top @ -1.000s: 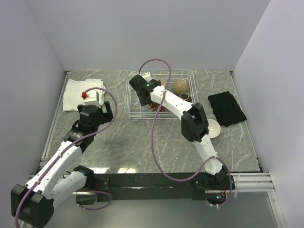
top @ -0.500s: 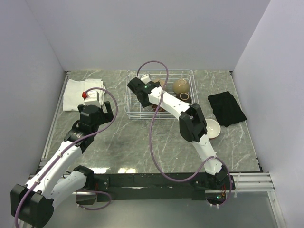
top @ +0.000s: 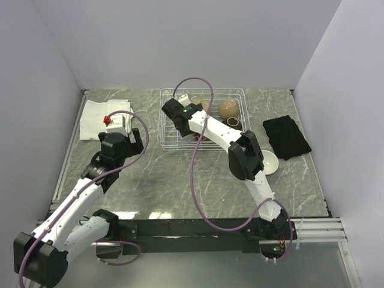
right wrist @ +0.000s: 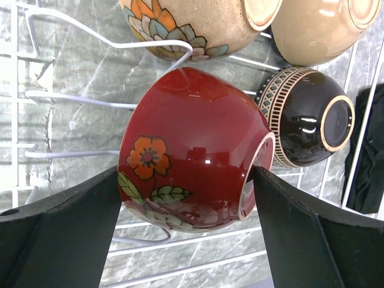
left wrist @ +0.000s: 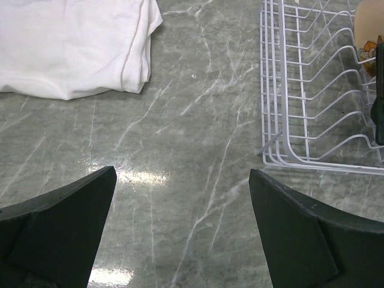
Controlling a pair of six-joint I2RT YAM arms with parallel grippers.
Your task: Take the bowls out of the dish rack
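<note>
Left gripper [left wrist: 180, 228]: one, jaws spread wide with nothing between them, hanging over bare table just beside the folded cloth.
White cloth [top: 96, 117]: one, soft fabric, folded, lying flat at the table's far left.
Table [top: 156, 174]: one, grey-green top with white marble veining, glossy.
Dish rack [top: 202, 90]: one, white wire, rectangular, with raised sides and curved upright tines, at the far middle of the table.
Right gripper [right wrist: 186, 180]: one, reaching into the rack, its dark fingers set wide to either side of the dark red bowl; whether they press on it cannot be told.
Bowls in rack: four seen, all glazed and round, turned upside down: dark red bowl [right wrist: 192, 138] with orange flower and green leaves; tan flowered bowl [right wrist: 186, 24]; plain tan bowl [right wrist: 312, 30]; black-brown bowl [right wrist: 306, 120] with a patterned band.
Bowl on table [top: 273, 163]: one, cream inside, partly hidden behind the right arm, near the black cloth.
Black cloth [top: 287, 137]: one, folded, at the right.
</note>
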